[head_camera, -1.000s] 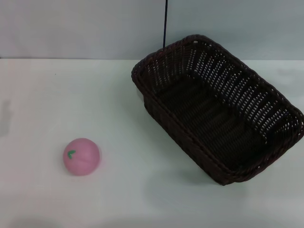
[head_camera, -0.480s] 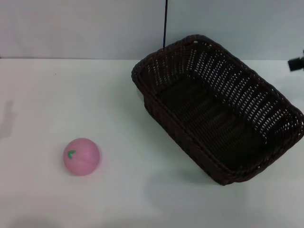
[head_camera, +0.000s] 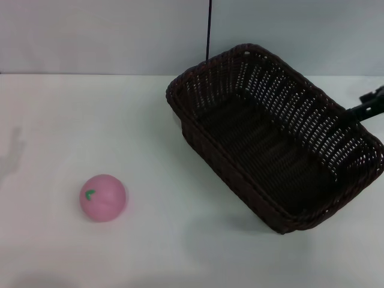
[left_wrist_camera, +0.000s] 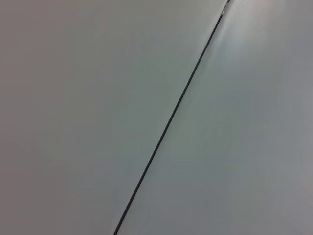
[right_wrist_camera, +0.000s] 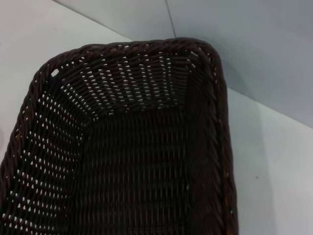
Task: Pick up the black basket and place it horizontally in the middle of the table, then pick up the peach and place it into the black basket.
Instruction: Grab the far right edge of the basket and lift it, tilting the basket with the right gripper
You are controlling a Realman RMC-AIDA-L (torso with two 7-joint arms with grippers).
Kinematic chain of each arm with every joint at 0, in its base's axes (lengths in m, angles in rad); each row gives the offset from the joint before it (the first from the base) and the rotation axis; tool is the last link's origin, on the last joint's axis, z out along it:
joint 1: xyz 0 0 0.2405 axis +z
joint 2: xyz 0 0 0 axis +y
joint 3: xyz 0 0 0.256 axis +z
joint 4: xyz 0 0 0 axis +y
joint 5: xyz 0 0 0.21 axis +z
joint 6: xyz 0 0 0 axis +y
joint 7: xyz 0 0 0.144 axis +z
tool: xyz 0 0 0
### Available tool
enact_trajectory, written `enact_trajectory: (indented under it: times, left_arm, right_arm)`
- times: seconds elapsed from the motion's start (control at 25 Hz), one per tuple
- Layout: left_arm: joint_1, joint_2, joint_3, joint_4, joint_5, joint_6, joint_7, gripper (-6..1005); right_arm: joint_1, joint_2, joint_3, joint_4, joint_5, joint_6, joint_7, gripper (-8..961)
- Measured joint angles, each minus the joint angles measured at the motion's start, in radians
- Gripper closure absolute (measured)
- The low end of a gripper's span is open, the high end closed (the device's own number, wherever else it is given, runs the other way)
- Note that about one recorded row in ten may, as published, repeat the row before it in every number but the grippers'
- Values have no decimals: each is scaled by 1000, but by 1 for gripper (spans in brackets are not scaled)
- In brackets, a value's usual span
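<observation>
The black basket (head_camera: 264, 150) stands empty on the right half of the white table (head_camera: 90, 120), turned at a slant with one corner toward the back wall. The right wrist view looks down into its woven inside (right_wrist_camera: 137, 161). The pink peach (head_camera: 102, 197) with its green leaf mark lies at the front left, well apart from the basket. A dark part of my right gripper (head_camera: 369, 107) reaches in from the right edge, just at the basket's far right rim. My left gripper is out of view.
A pale wall runs behind the table with a thin dark vertical line (head_camera: 209, 30) above the basket. The left wrist view shows only pale surfaces with a dark seam (left_wrist_camera: 166, 127). A faint shadow (head_camera: 12, 150) lies on the table's left side.
My right gripper has come in from the right edge and moved left and down to the basket's far right rim. The basket and the peach have not moved.
</observation>
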Motion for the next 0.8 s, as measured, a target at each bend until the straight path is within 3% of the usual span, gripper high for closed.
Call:
enact_trajectory:
  times: [0.28, 0.6, 0.76, 0.8]
  left_arm:
    - [0, 0, 1, 0, 0, -1, 0, 265]
    - [-3, 0, 10, 0, 0, -15, 0, 266]
    - [-3, 0, 12, 0, 0, -18, 0, 267]
    - [-3, 0, 11, 0, 0, -19, 0, 267]
  right_arm:
    - [14, 8, -43, 128, -1, 86, -5, 151]
    - [6, 34, -65, 137, -2, 117, -46, 181]
    - [6, 36, -65, 138, -2, 117, -49, 196]
    - [6, 35, -65, 138, -3, 116, -49, 263]
